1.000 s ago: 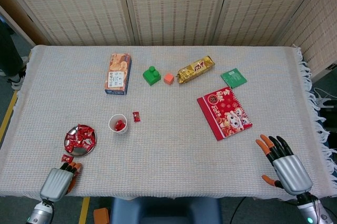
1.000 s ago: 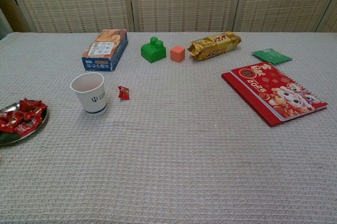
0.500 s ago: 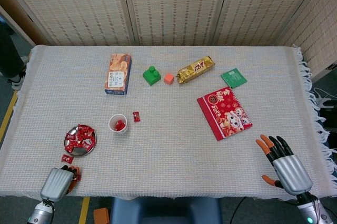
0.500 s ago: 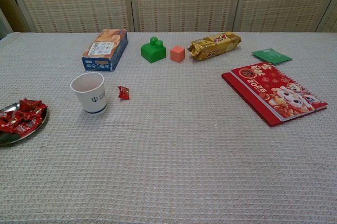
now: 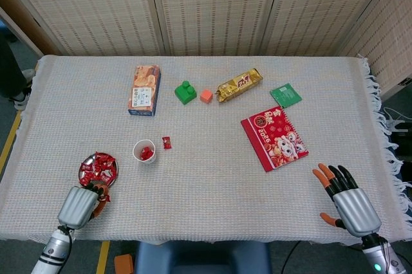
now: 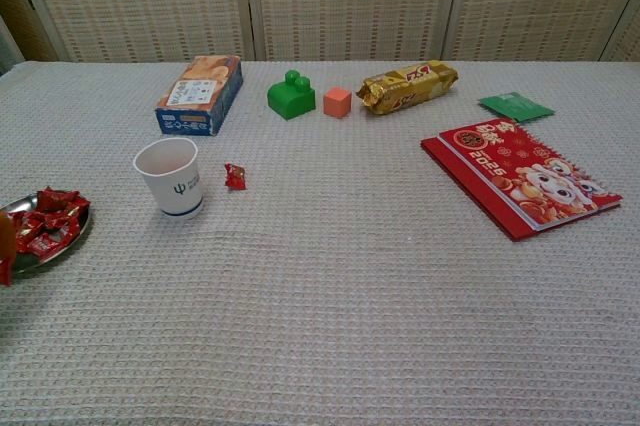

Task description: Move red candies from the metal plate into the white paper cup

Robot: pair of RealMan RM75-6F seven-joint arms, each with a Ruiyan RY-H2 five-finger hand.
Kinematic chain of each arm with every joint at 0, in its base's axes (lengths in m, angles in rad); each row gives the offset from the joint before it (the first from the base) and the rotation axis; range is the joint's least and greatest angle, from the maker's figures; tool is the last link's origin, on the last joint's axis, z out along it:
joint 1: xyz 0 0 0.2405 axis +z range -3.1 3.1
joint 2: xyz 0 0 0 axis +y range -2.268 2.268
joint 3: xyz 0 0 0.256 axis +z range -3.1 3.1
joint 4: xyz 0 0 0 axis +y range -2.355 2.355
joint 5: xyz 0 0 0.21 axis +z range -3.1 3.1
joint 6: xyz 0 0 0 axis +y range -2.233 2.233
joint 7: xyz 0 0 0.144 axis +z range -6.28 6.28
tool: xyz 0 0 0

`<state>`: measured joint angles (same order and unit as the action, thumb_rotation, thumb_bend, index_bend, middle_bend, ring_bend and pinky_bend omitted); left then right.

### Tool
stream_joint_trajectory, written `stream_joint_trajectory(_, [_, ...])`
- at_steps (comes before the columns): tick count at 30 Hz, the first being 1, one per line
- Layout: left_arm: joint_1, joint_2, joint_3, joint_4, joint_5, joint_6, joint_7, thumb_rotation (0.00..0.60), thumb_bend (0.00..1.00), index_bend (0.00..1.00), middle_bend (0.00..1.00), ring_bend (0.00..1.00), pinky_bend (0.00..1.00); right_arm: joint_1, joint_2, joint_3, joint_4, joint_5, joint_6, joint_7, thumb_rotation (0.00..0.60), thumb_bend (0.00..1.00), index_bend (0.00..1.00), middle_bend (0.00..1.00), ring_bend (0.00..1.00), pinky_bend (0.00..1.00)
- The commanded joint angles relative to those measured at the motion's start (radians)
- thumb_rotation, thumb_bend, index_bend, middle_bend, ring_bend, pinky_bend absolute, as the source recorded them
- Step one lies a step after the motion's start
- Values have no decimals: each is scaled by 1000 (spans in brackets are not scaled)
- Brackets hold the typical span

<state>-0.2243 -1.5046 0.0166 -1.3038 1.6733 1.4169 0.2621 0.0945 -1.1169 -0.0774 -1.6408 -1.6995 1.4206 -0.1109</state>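
Left hand point(image 5: 82, 204) now forward at the metal plate point(image 5: 87, 181), a red candy point(image 6: 5, 268) seemingly pinched; right hand point(image 5: 348, 204) spread, unmoved.

The red booklet point(image 6: 520, 176) bears the number "2026" on its cover. The white paper cup point(image 6: 172, 177) carries a small dark psi-like mark. Print on the orange box point(image 6: 199, 94) and gold snack packet point(image 6: 407, 87) is illegible.
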Motion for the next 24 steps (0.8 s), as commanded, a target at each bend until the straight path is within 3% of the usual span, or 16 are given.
stream_joint_trajectory(1, [-98, 7, -89, -78, -9, -67, 53, 600, 401, 552, 590, 567, 973, 1, -1, 2, 0, 5, -3, -2, 600, 55, 0, 0, 0, 0])
stream_joint_trajectory(6, [-223, -44, -191, -101, -73, -186, 142, 600, 399, 551, 586, 567, 968, 1, -2, 6, 0, 16, -6, -4, 600, 55, 0, 0, 0, 0])
stream_joint_trajectory(10, [-290, -93, -236, -65, -120, -243, 187, 600, 399, 550, 586, 567, 965, -1, 1, 7, 0, 21, -4, -2, 600, 55, 0, 0, 0, 0])
stream_joint_trajectory(17, [-343, -134, -253, -6, -165, -271, 216, 600, 399, 530, 580, 560, 959, -2, 5, 11, 0, 30, -2, 3, 600, 55, 0, 0, 0, 0])
stream_joint_trajectory(24, [-354, -141, -232, 24, -198, -276, 233, 600, 403, 326, 457, 448, 904, -1, 4, 14, 0, 33, -3, 3, 600, 55, 0, 0, 0, 0])
